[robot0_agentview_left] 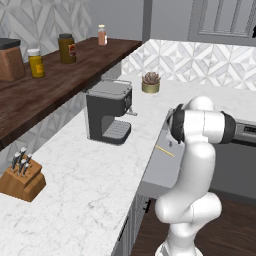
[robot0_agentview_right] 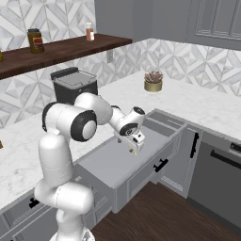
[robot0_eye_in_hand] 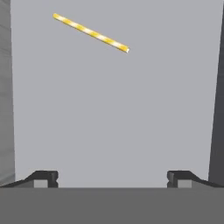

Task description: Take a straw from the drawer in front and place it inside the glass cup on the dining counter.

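The drawer [robot0_agentview_right: 110, 165] stands pulled out from the marble counter, its plain grey inside [robot0_agentview_left: 161, 172] showing. A thin yellow-and-white striped straw [robot0_eye_in_hand: 90, 33] lies flat on the drawer floor [robot0_eye_in_hand: 113, 109], slanting, and it is seen as a short yellow line [robot0_agentview_left: 164, 150] beside the arm. My gripper [robot0_agentview_right: 134, 148] hangs over the drawer and points down into it. It is open, and its two dark fingertips [robot0_eye_in_hand: 44, 178] stand wide apart with nothing between them. The straw lies ahead of the fingertips, apart from them. The glass cup and the dining counter are out of view.
A black coffee machine [robot0_agentview_left: 109, 111] stands on the counter left of the drawer, with a small potted plant [robot0_agentview_left: 150, 82] behind it and a knife block [robot0_agentview_left: 22, 177] near the front. Jars line the wooden shelf [robot0_agentview_left: 60, 80]. A closed cabinet [robot0_agentview_right: 172, 123] is beyond, next to a dark oven front [robot0_agentview_right: 221, 181].
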Motion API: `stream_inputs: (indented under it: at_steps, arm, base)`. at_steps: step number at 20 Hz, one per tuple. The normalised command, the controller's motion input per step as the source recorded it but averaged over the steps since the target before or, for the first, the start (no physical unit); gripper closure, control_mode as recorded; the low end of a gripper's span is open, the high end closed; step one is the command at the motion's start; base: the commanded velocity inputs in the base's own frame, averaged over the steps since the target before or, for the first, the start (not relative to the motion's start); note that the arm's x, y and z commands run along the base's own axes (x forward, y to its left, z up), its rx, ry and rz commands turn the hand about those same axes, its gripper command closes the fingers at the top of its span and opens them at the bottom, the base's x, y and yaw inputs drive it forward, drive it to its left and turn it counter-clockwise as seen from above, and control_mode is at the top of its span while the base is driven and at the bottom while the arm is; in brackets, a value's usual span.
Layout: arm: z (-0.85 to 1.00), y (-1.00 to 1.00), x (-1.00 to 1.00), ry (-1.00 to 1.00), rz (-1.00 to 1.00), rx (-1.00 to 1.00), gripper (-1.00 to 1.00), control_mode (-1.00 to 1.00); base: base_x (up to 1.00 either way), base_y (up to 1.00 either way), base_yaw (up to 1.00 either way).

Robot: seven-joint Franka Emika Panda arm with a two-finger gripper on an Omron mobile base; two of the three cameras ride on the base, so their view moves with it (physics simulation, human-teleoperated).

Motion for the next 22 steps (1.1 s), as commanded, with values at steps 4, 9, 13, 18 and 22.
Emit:
stream_inputs:
  at_steps: [4, 9, 13, 18, 22]
  arm:
    - [-0.42, -0.02, 0.00, 0.07, -0.08, 0.00, -1.00, -1.00]
    - [-0.35, -0.12, 0.00, 0.02, -0.10, 0.00, -1.00, -1.00]
    - [-0.34, -0.14, 0.03, 0.02, -0.10, 0.00, -1.00, -1.00]
    - [-0.24, -0.25, 0.00, 0.00, -0.12, -0.02, -1.00, -1.00]
    - [-0.08, -0.49, -0.07, 0.00, -0.16, -0.09, -1.00, -1.00]
  base:
    - [0.00, 0.00, 0.00]
    - [0.00, 0.00, 0.00]
    - [0.00, 0.00, 0.00]
    - [0.00, 0.00, 0.00]
    - [0.00, 0.00, 0.00]
